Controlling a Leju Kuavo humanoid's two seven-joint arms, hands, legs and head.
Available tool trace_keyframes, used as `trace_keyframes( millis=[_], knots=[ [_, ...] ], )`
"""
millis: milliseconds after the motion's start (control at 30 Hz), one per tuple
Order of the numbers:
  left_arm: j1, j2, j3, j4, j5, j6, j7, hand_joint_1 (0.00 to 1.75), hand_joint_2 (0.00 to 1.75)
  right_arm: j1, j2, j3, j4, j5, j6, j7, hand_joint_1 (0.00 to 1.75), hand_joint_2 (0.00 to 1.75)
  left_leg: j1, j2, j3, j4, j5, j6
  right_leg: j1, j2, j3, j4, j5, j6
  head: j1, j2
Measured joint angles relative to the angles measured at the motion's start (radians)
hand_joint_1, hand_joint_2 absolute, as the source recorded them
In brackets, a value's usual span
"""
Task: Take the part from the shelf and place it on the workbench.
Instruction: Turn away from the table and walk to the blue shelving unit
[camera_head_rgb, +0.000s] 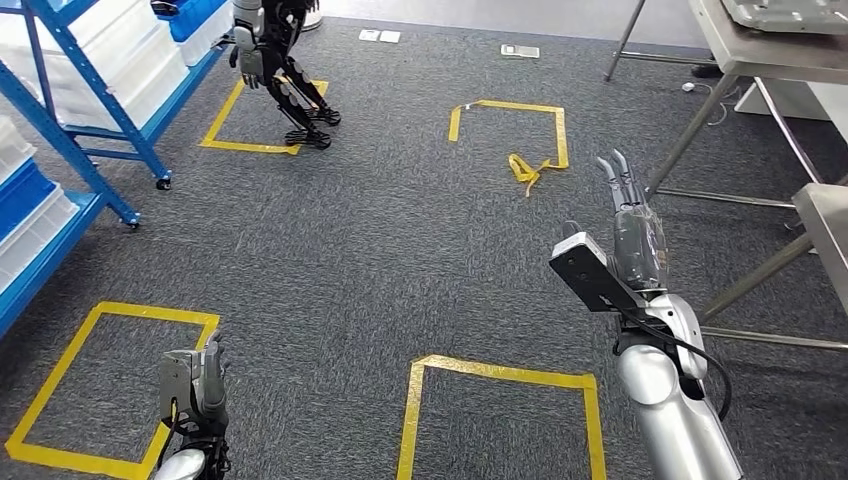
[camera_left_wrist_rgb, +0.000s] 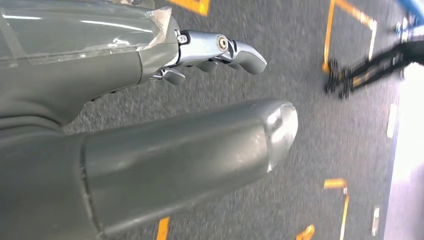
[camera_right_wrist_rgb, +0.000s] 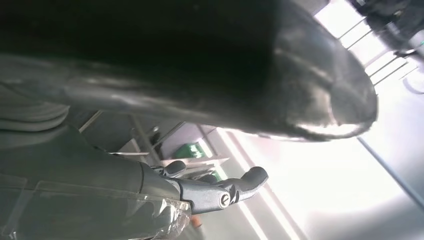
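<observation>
My right hand (camera_head_rgb: 632, 218) is raised over the carpet beside the steel workbench (camera_head_rgb: 748, 57), fingers stretched out and apart, holding nothing. In the right wrist view that hand (camera_right_wrist_rgb: 100, 175) has its thumb and fingers spread with nothing between them. My left hand (camera_head_rgb: 197, 384) hangs low at the bottom left; the left wrist view shows this hand (camera_left_wrist_rgb: 125, 100) empty, the fingers (camera_left_wrist_rgb: 220, 50) apart from the thumb. The blue shelf (camera_head_rgb: 95, 140) with white bins (camera_head_rgb: 110, 45) stands at the far left. A flat grey metal part (camera_head_rgb: 785, 12) lies on the workbench top.
Another robot (camera_head_rgb: 285, 60) stands by the shelf at the top left. Yellow tape squares (camera_head_rgb: 500, 375) mark the dark carpet, and a loose strip of tape (camera_head_rgb: 527, 168) lies near the middle one. A second steel table (camera_head_rgb: 825, 215) juts in at the right edge.
</observation>
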Motion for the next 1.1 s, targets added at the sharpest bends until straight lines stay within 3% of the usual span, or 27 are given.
trace_keyframes(
  millis=[33, 100, 167, 233, 300, 367, 400, 433, 467, 533, 600, 667, 700, 733, 800, 833, 900, 933, 967, 1033, 1100],
  knots=[
    [0.0, 0.0, 0.0, 0.0, 0.001, 0.001, -0.001, 0.0, 0.0, -0.002, 0.0, 0.001, 0.002, -0.001, 0.0, -0.001, 0.0, 0.0, -0.001, -0.012, -0.003, 0.001, 0.003, -0.005, -0.002, 0.019, 0.028, -0.056, 0.016, 0.002, -0.001, 0.0],
    [0.002, 0.002, 0.001, -0.002, 0.003, 0.002, -0.005, 0.0, 0.0, -0.003, 0.001, 0.001, 0.007, -0.013, -0.001, -0.005, 0.0, 0.0, 0.0, -0.033, -0.012, -0.001, 0.012, -0.018, -0.001, 0.038, 0.049, -0.099, 0.025, -0.004, -0.002, 0.0],
    [0.01, 0.005, 0.001, -0.008, 0.005, 0.002, -0.01, 0.0, 0.0, -0.002, 0.006, 0.001, 0.01, -0.033, -0.006, -0.013, 0.0, 0.0, 0.003, -0.044, -0.021, -0.005, 0.018, -0.031, -0.001, 0.015, 0.051, -0.102, 0.032, -0.014, -0.002, 0.0],
    [0.014, 0.006, 0.002, -0.02, 0.003, 0.003, -0.012, 0.0, 0.0, 0.0, 0.01, -0.001, 0.011, -0.05, -0.014, -0.022, 0.0, 0.0, 0.001, -0.003, -0.042, 0.034, -0.012, -0.039, -0.005, -0.009, 0.054, -0.108, 0.038, -0.029, -0.006, 0.0],
    [0.013, 0.007, 0.002, -0.034, 0.0, 0.004, -0.013, 0.0, 0.0, 0.006, 0.01, -0.006, 0.012, -0.061, -0.02, -0.029, 0.0, 0.0, -0.001, 0.057, -0.093, 0.152, -0.076, -0.043, -0.001, -0.035, 0.055, -0.11, 0.039, -0.042, -0.009, 0.0],
    [0.015, 0.007, 0.002, -0.041, -0.001, 0.005, -0.013, 0.0, 0.0, 0.014, 0.009, -0.012, 0.013, -0.07, -0.021, -0.034, 0.0, 0.0, 0.001, 0.076, -0.145, 0.274, -0.123, -0.047, 0.004, -0.063, 0.054, -0.11, 0.038, -0.046, -0.009, 0.0],
    [0.017, 0.008, 0.002, -0.044, -0.002, 0.005, -0.012, 0.0, 0.0, 0.017, 0.009, -0.014, 0.013, -0.075, -0.022, -0.037, 0.0, 0.0, 0.002, 0.08, -0.15, 0.289, -0.122, -0.048, 0.006, -0.075, 0.054, -0.11, 0.038, -0.047, -0.009, 0.0],
    [0.019, 0.008, 0.002, -0.048, -0.003, 0.005, -0.012, 0.0, 0.0, 0.02, 0.009, -0.016, 0.014, -0.081, -0.022, -0.039, 0.0, 0.0, 0.003, 0.084, -0.136, 0.265, -0.104, -0.049, 0.006, -0.087, 0.054, -0.11, 0.037, -0.048, -0.009, 0.0],
    [0.02, 0.009, 0.003, -0.054, -0.004, 0.005, -0.012, 0.0, 0.0, 0.023, 0.009, -0.017, 0.014, -0.088, -0.023, -0.042, 0.0, 0.0, 0.003, 0.094, -0.101, 0.203, -0.073, -0.048, 0.006, -0.097, 0.055, -0.109, 0.035, -0.048, -0.01, 0.0],
    [0.019, 0.012, 0.004, -0.066, -0.008, 0.005, -0.012, 0.0, 0.0, 0.026, 0.009, -0.021, 0.014, -0.097, -0.026, -0.047, 0.0, 0.0, -0.005, 0.139, -0.025, 0.065, -0.027, -0.043, 0.013, -0.116, 0.056, -0.107, 0.031, -0.046, -0.01, 0.0],
    [0.018, 0.013, 0.004, -0.074, -0.01, 0.005, -0.012, 0.0, 0.0, 0.029, 0.007, -0.025, 0.014, -0.099, -0.03, -0.049, 0.0, 0.0, -0.016, 0.166, 0.004, 0.008, -0.02, -0.033, 0.023, -0.135, 0.054, -0.106, 0.028, -0.041, -0.009, 0.0],
    [0.02, 0.014, 0.004, -0.079, -0.01, 0.005, -0.012, 0.0, 0.0, 0.032, 0.006, -0.026, 0.014, -0.1, -0.033, -0.05, 0.0, 0.0, -0.019, 0.148, 0.002, 0.002, -0.016, -0.02, 0.028, -0.155, 0.054, -0.107, 0.025, -0.037, -0.009, 0.0],
    [0.021, 0.014, 0.004, -0.082, -0.011, 0.004, -0.013, 0.0, 0.0, 0.033, 0.006, -0.026, 0.014, -0.101, -0.033, -0.05, 0.0, 0.0, -0.017, 0.136, 0.003, -0.002, -0.012, -0.013, 0.027, -0.148, 0.052, -0.102, 0.019, -0.034, -0.008, 0.0],
    [0.02, 0.014, 0.004, -0.085, -0.011, 0.004, -0.013, 0.0, 0.0, 0.035, 0.006, -0.028, 0.014, -0.103, -0.035, -0.051, 0.0, 0.0, -0.014, 0.124, 0.005, -0.008, -0.008, -0.006, 0.024, -0.126, 0.042, -0.081, 0.006, -0.033, -0.008, 0.0],
    [0.018, 0.015, 0.005, -0.09, -0.012, 0.002, -0.013, 0.0, 0.0, 0.044, 0.004, -0.036, 0.013, -0.108, -0.038, -0.053, 0.0, 0.0, -0.008, 0.098, 0.006, -0.014, -0.001, 0.005, 0.017, -0.065, -0.011, 0.03, -0.042, -0.036, -0.005, 0.0],
    [0.019, 0.015, 0.005, -0.09, -0.012, 0.002, -0.013, 0.0, 0.0, 0.052, 0.002, -0.04, 0.013, -0.11, -0.039, -0.055, 0.0, 0.0, -0.006, 0.084, 0.005, -0.015, 0.001, 0.008, 0.016, -0.047, -0.048, 0.106, -0.068, -0.038, -0.003, 0.0],
    [0.024, 0.016, 0.005, -0.09, -0.011, 0.002, -0.013, 0.0, 0.0, 0.066, 0.0, -0.046, 0.013, -0.111, -0.04, -0.057, 0.0, 0.0, -0.005, 0.055, 0.005, -0.015, 0.002, 0.009, 0.013, -0.038, -0.101, 0.203, -0.09, -0.032, -0.001, 0.0],
    [0.027, 0.016, 0.005, -0.09, -0.011, 0.002, -0.013, 0.0, 0.0, 0.071, -0.001, -0.047, 0.013, -0.112, -0.04, -0.057, 0.0, 0.0, -0.004, 0.041, 0.005, -0.014, 0.002, 0.008, 0.011, -0.036, -0.099, 0.192, -0.078, -0.023, -0.001, 0.0],
    [0.028, 0.016, 0.005, -0.091, -0.011, 0.002, -0.013, 0.0, 0.0, 0.074, -0.001, -0.049, 0.013, -0.112, -0.041, -0.058, 0.0, 0.0, -0.003, 0.027, 0.006, -0.013, 0.003, 0.007, 0.008, -0.032, -0.079, 0.141, -0.052, -0.013, -0.002, 0.0],
    [0.03, 0.016, 0.005, -0.095, -0.01, 0.004, -0.013, 0.0, 0.0, 0.078, -0.002, -0.053, 0.01, -0.111, -0.044, -0.062, 0.0, 0.0, -0.001, 0.0, 0.003, -0.007, 0.003, 0.001, -0.003, 0.003, -0.011, -0.008, 0.007, 0.007, -0.001, 0.0],
    [0.035, 0.018, 0.006, -0.106, -0.01, 0.011, -0.015, 0.0, 0.0, 0.092, -0.004, -0.058, 0.004, -0.111, -0.051, -0.069, 0.0, 0.0, -0.001, -0.024, -0.005, -0.003, 0.005, -0.011, -0.008, 0.033, 0.028, -0.088, 0.034, 0.01, -0.001, 0.0]
  ],
)
